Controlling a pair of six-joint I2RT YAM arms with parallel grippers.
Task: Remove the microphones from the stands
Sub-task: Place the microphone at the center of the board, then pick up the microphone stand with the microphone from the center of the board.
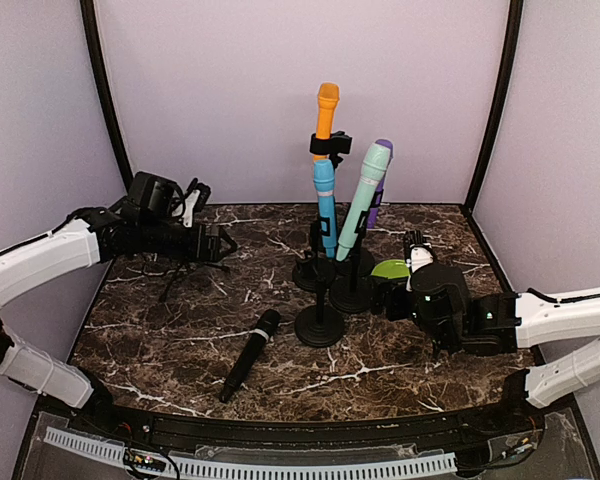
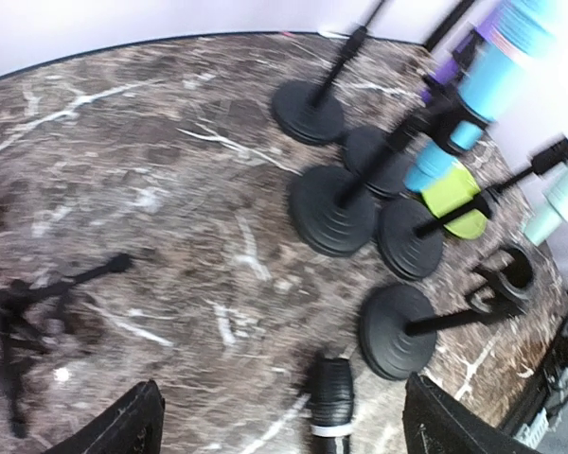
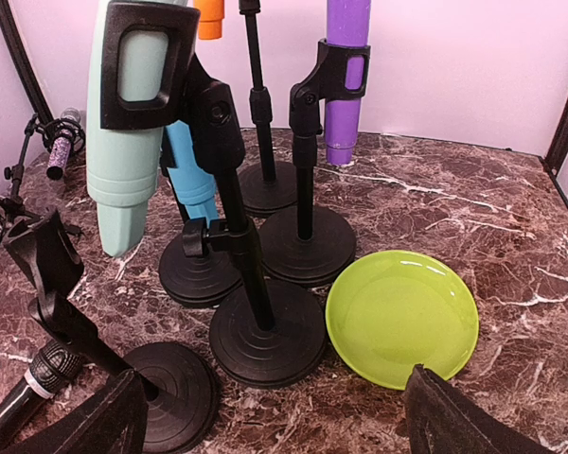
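The black microphone (image 1: 250,355) lies flat on the counter (image 1: 160,330), out of its clip. Its long axis runs from 1 o'clock to 7 o'clock in the top view, with the head touching or just beside the base of the front stand (image 1: 320,325), whose clip is empty. It lies at 5 o'clock from the left end effector (image 1: 222,243), which is the nearer one and is spread wide with nothing in it. The right end effector (image 3: 270,421) is also wide apart and empty, with the microphone at its 8 o'clock beyond the stands. The green plate (image 3: 402,317) holds nothing. The removal looks done.
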